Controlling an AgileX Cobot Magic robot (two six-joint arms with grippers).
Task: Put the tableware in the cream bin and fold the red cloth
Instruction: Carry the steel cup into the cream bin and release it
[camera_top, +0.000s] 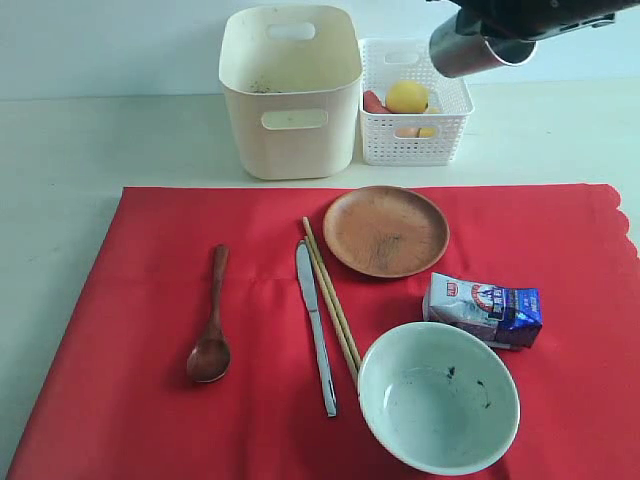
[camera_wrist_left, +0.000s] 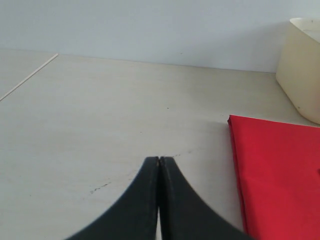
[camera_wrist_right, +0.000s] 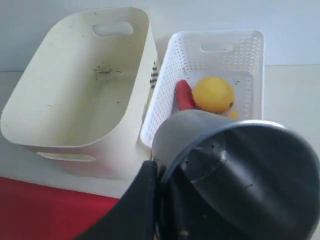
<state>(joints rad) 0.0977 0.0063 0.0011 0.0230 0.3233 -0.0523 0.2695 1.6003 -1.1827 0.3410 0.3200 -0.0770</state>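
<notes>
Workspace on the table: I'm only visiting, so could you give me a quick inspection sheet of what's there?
Surface: pale table; red cloth spread flat, unfolded.
Job's things: cream bin holds no tableware; plate, spoon, knife, chopsticks and bowl lie on the cloth; steel cup is held tilted in the air.
Clutter: milk carton on the cloth; white basket with yellow fruit.
Grippers: left gripper shut, empty, over bare table; right gripper shut on the cup's rim.
Cables: nothing seen.
Surroundings: plain pale wall.
</notes>
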